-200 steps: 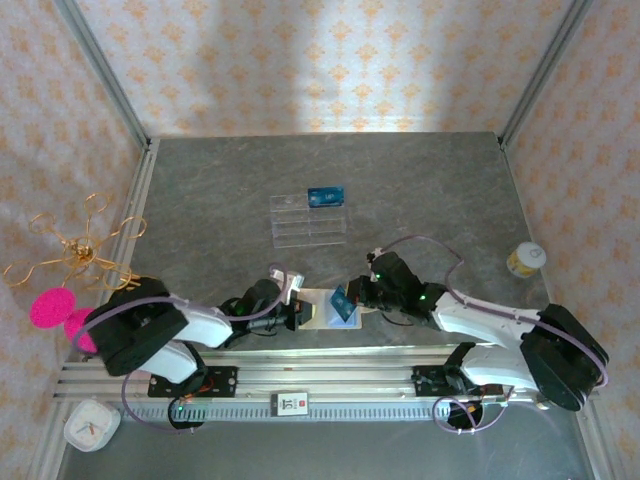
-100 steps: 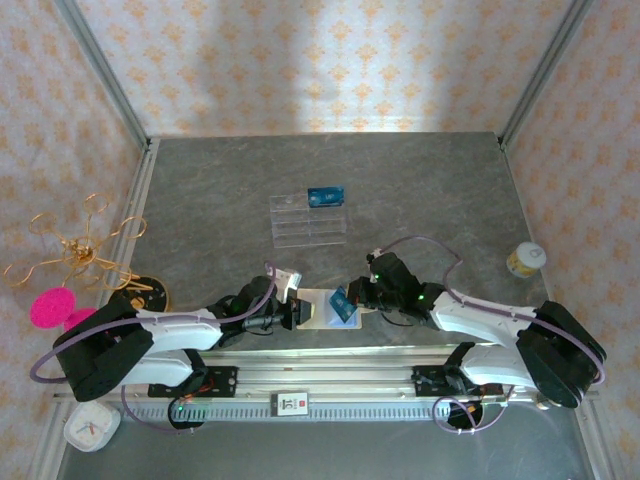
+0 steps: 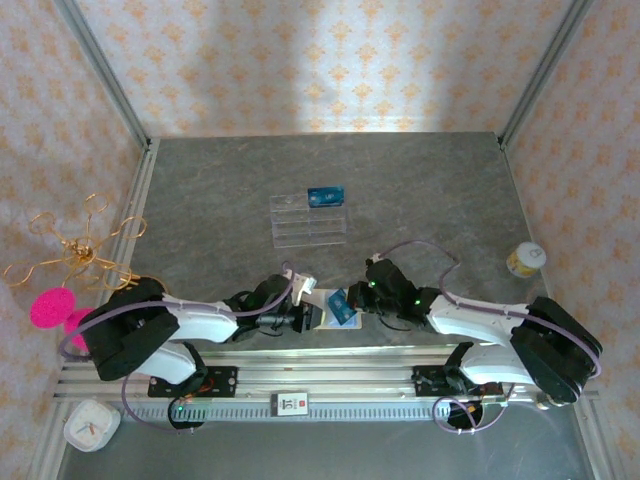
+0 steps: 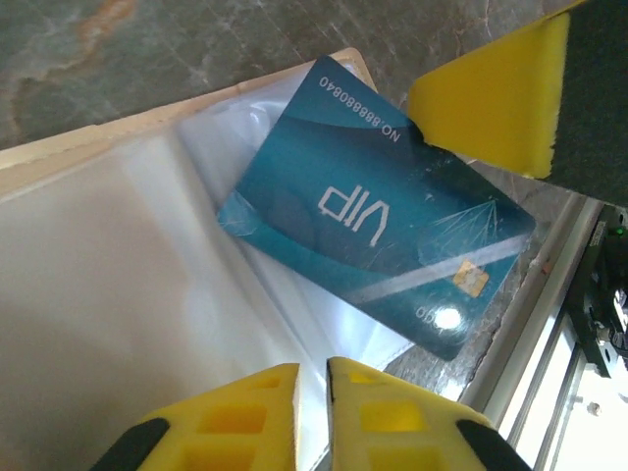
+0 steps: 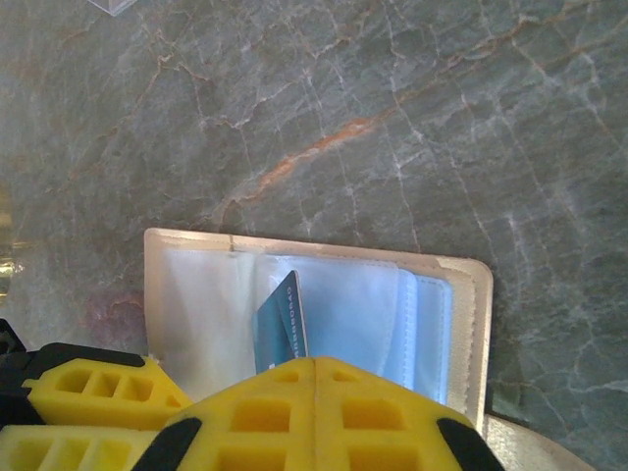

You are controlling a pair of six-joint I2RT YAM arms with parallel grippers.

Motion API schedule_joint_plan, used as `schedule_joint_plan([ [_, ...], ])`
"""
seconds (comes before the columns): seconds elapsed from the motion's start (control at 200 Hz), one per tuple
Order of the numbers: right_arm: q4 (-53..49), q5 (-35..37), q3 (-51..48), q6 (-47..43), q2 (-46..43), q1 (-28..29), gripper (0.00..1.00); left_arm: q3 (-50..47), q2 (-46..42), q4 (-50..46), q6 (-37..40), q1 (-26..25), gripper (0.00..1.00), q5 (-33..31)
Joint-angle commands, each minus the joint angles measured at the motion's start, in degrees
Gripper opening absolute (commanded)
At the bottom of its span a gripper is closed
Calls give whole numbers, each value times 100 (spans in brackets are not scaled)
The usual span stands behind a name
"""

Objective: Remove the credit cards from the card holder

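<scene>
The card holder lies open flat at the near edge of the table, between the two arms, its clear pockets facing up. The left gripper sits low over the holder's 9 o'clock half. Its fingers are drawn almost together with only a thin slit between them, and nothing is visible in that slit.

The right gripper is nearer to the credit card, and its fingers are pressed together on it. In the right wrist view the card stands edge-on, rising toward 12 o'clock out of the closed tips. In the left wrist view the card's long axis runs from 10 to 4 o'clock. The right arm's yellow pad bites the middle of its upper-right long edge, and its 8 o'clock corner lies over the clear sleeve. Whether that corner is tucked inside the sleeve cannot be told.

The coming pull therefore probably has to go away from the sleeve, toward 2 o'clock in that view, while the left arm steadies the holder.

Farther out, at about 12 o'clock from the holder in the top view and well apart from it, the clear tray holds a second card at its far edge.
</scene>
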Motion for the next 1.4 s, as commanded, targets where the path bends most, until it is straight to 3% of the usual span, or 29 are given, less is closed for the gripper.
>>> schedule_joint_plan([
  [0.0,170,180,-163,87,3,58,0,192,174,18,68,-27,12,97],
  [0.32,338,-378,-310,-79,63,101,1,334,589,80,-15,-36,7,70],
  [0.47,286,-493,-327,-143,75,103,15,377,665,33,-42,-36,7,36],
  [0.701,384,-766,-353,-226,205,101,25,427,728,-5,-33,-36,7,28],
  [0.941,370,-939,-236,-389,416,103,25,440,821,16,-33,-37,6,30],
  [1.161,-128,-516,0,-521,755,120,27,433,745,-85,-3,-44,6,-15],
  [1.396,-433,-224,116,-541,170,109,12,371,614,-102,4,-40,7,-57],
])
